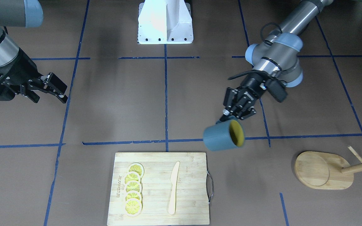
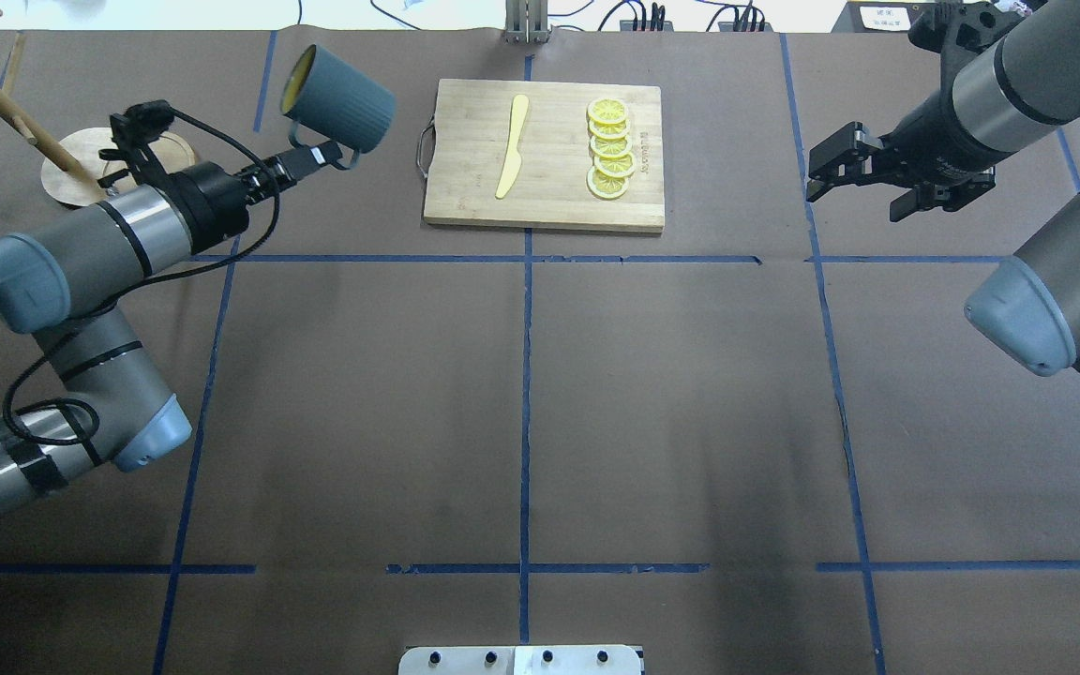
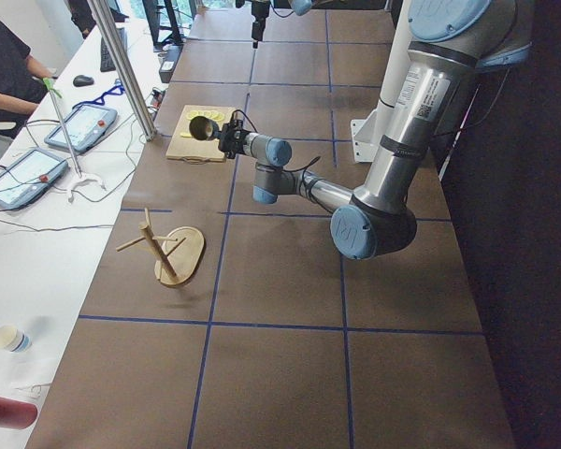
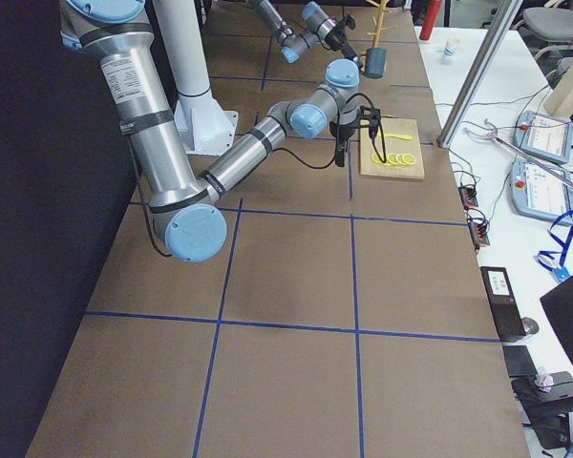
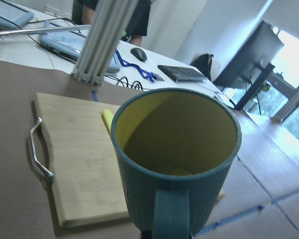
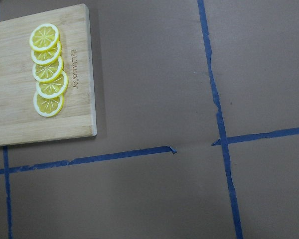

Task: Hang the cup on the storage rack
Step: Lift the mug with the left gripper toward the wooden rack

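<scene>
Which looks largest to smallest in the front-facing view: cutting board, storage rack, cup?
1. Cutting board.
2. Storage rack, partly out of frame.
3. Cup; held up in the left claw, nearer the camera, so second versus third is unsure.

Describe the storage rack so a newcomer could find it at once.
On the brown table, look to the end on the robot's left, past the left gripper holding the cup. The storage rack has an oval bamboo base, post and pegs, unlike the flat rectangular cutting board.

Silver tubular left arm (image 2: pixel 118 239) and right arm (image 2: pixel 999 89), pale blue joint caps — thin black cable (image 2: pixel 275 202) on the left. Left gripper (image 1: pixel 230 116) and right gripper (image 1: pixel 49 95): black linkwork.
</scene>
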